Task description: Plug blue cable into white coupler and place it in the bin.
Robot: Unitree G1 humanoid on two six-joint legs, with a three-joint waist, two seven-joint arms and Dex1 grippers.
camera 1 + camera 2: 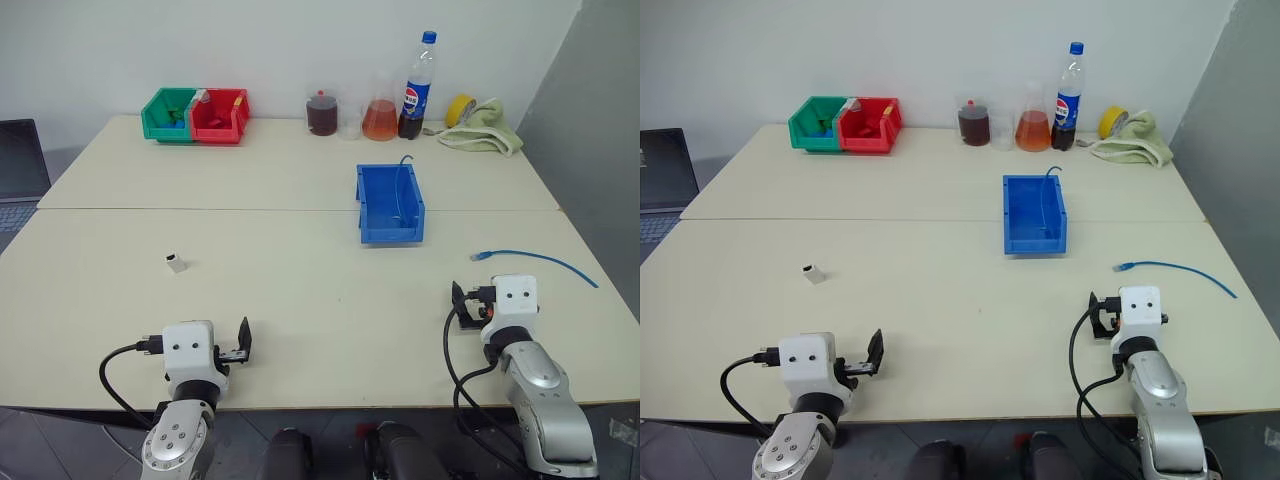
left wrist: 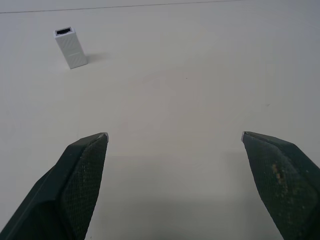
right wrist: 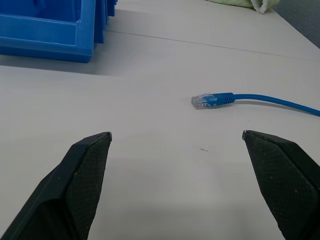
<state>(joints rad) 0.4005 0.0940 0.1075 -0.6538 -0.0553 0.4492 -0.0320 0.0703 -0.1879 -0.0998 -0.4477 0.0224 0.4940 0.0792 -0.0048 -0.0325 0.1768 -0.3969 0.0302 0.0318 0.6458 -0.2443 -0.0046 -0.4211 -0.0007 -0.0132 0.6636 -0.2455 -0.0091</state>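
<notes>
with the bin (image 1: 390, 215) mid-table, the white coupler (image 1: 176, 263) lies well left and the blue cable (image 1: 535, 262) right, so each wide-open, empty gripper, left (image 2: 175, 137) and right (image 3: 176, 136), faces its own piece.

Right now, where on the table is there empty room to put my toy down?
The widest bare patch lies in the middle, between the tiny white plastic coupler, the rectangular bright-blue plastic bin and the thin light-blue cable. The back edge is crowded: green bin, red bin, flasks, cola bottle.
</notes>
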